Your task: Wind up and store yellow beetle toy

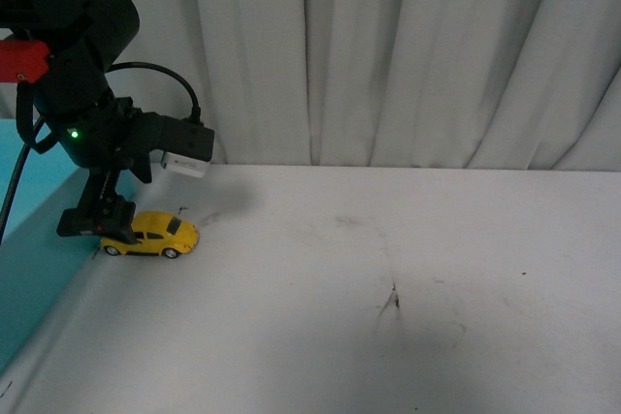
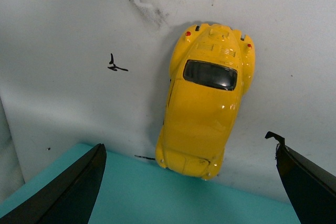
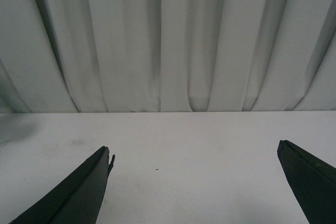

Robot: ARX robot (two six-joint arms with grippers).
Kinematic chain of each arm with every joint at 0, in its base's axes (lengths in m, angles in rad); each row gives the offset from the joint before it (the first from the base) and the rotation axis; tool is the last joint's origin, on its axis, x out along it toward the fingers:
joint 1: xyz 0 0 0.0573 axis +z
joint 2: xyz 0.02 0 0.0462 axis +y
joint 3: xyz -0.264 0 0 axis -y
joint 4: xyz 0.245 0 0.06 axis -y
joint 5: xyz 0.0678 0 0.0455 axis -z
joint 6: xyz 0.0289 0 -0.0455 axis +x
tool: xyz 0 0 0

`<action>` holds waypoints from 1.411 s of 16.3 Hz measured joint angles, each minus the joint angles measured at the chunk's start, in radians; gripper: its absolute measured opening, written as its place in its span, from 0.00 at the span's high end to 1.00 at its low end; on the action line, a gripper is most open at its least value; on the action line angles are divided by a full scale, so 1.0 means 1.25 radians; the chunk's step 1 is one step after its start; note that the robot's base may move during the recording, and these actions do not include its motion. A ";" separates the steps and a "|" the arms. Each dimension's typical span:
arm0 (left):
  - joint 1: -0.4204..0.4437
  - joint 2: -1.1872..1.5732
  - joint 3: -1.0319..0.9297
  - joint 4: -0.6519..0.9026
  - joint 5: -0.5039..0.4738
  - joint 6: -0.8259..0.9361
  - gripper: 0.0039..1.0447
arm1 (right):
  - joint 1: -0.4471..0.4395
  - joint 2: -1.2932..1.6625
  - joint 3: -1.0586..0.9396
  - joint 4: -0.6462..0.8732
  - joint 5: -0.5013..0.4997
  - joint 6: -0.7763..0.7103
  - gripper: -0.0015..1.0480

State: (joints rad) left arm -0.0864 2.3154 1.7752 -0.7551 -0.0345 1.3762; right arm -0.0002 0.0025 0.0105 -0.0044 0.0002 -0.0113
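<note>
- The yellow beetle toy [image 1: 152,235] stands on its wheels at the far left of the white table [image 1: 388,239], beside a teal surface [image 1: 29,269].
- The left gripper [image 2: 187,142] hangs over the toy's left end, fingers spread wide on either side, touching nothing.
- The right gripper [image 3: 193,147] is also spread, empty.

The table [image 1: 437,336] is bare across the middle and right of the front view, so there is lots of room. At the left, the car [image 1: 155,236] sits right by the blue strip [image 1: 29,278], and the left gripper [image 1: 97,228] hangs over it, spread wide. The curtain [image 1: 408,55] shuts off the top of the frame.
</note>
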 joint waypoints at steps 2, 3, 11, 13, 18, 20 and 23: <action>-0.008 0.024 0.013 -0.008 -0.012 0.016 0.06 | 0.000 0.000 0.000 0.000 0.000 0.000 0.06; -0.011 0.038 0.023 -0.022 -0.012 0.017 0.06 | 0.000 0.000 0.000 0.000 0.000 0.000 0.06; -0.024 0.110 0.070 -0.041 -0.056 -0.062 0.24 | 0.000 0.000 0.000 0.000 0.000 0.000 0.06; -0.024 0.119 0.080 -0.040 -0.079 -0.158 0.45 | 0.000 0.000 0.000 0.000 0.000 0.000 0.06; -0.025 0.120 0.096 -0.066 -0.096 -0.288 0.61 | 0.000 0.000 0.000 0.000 0.000 0.000 0.06; -0.030 0.120 0.098 -0.096 -0.074 -0.278 0.61 | 0.000 0.000 0.000 0.000 0.000 0.000 0.06; -0.052 0.116 0.104 -0.147 -0.010 -0.128 0.61 | 0.000 0.000 0.000 0.000 0.000 0.000 0.06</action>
State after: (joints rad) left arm -0.1516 2.4607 1.9057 -0.9390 -0.0475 1.2167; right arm -0.0002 0.0025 0.0105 -0.0044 0.0006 -0.0109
